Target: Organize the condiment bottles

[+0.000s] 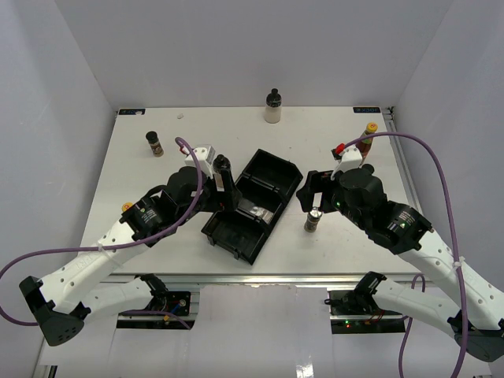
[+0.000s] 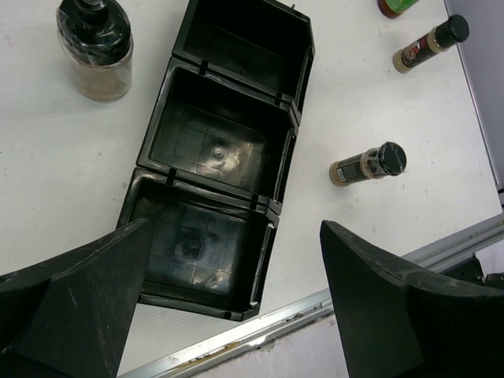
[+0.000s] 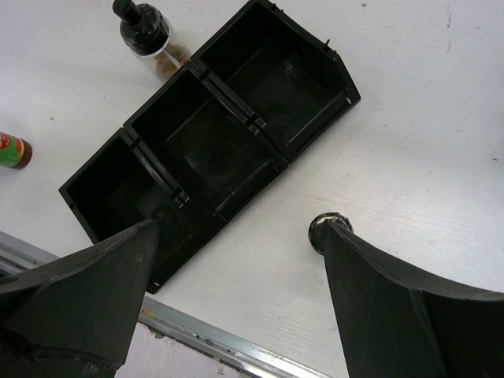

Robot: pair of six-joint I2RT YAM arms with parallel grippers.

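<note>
The black divided tray (image 1: 230, 246) lies diagonally mid-table, with nothing in the compartments I can see. My left gripper (image 1: 225, 197) is open at its left side, beside a dark jar with a black spout top (image 1: 223, 168), which also shows in the left wrist view (image 2: 96, 47). My right gripper (image 1: 312, 194) is open at the tray's right side, above a small dark jar with a black lid (image 1: 313, 221); its lid (image 3: 327, 228) is well below my right fingertip's edge. A cream bottle with black top (image 1: 272, 107) stands at the back. A red-sauce bottle with yellow cap (image 1: 368, 132) stands far right.
A small dark jar (image 1: 154, 144) stands back left. A yellow cap (image 1: 127, 207) peeks from under my left arm; the red bottle with green label stands there. Another black-capped bottle (image 2: 429, 44) is right of the tray. The table's metal front edge (image 2: 236, 339) is close.
</note>
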